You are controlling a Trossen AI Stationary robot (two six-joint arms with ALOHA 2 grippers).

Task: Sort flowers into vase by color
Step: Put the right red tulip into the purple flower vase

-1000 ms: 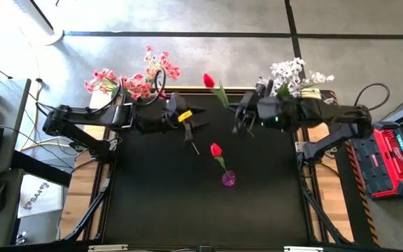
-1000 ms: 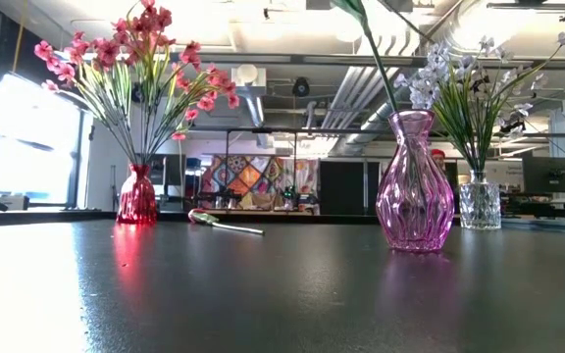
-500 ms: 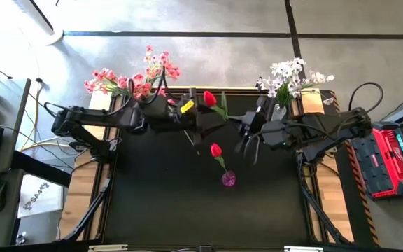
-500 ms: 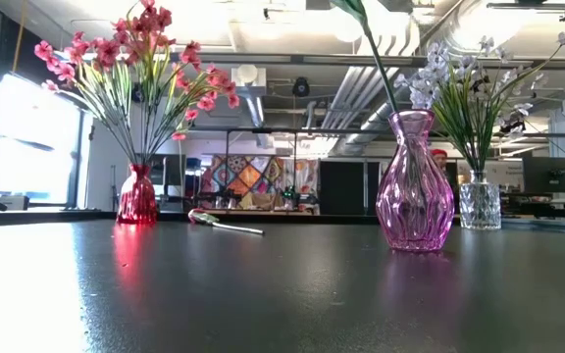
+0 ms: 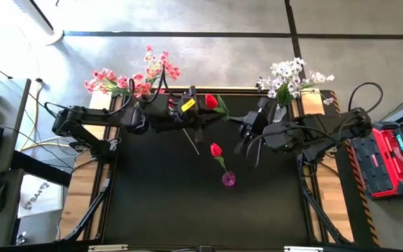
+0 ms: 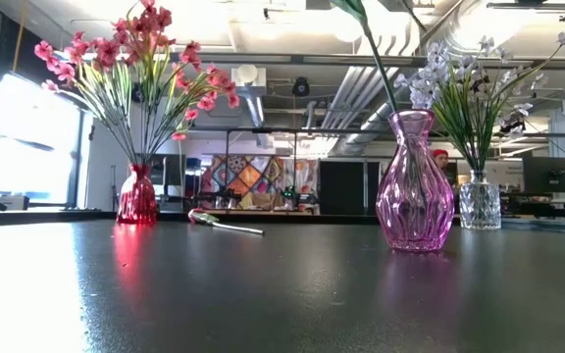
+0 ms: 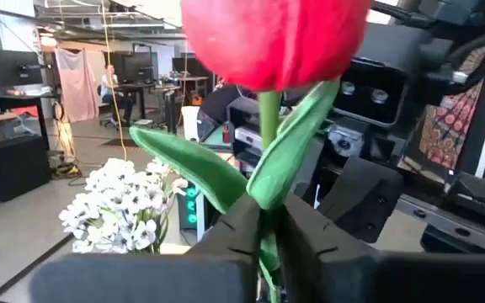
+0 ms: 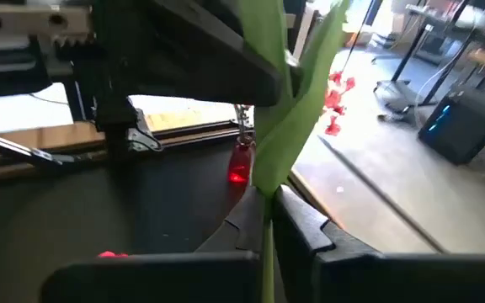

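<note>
Both sets of fingers are pinching the same red tulip (image 5: 212, 101). The left fingers (image 7: 234, 244) are pressing together on its green stem just under the leaves, with the red bloom right above them. The right fingers (image 8: 306, 223) are clamping narrowly on the stem too, a green leaf rising past them. Seen from above, the left gripper (image 5: 203, 119) and the right gripper (image 5: 247, 136) are meeting over the far middle of the black desk (image 5: 152, 196), the tulip hanging between them. A second red tulip (image 5: 216, 150) is standing in the pink vase (image 6: 415, 186) near the desk's middle. A loose stem (image 6: 226, 226) is lying flat on the desk beside the left gripper. The pink sprays (image 6: 135, 69) are sitting in the red vase (image 6: 137, 196) at the far left corner, the white sprays (image 6: 474, 93) in the clear vase (image 6: 480, 206) at the far right.
</note>
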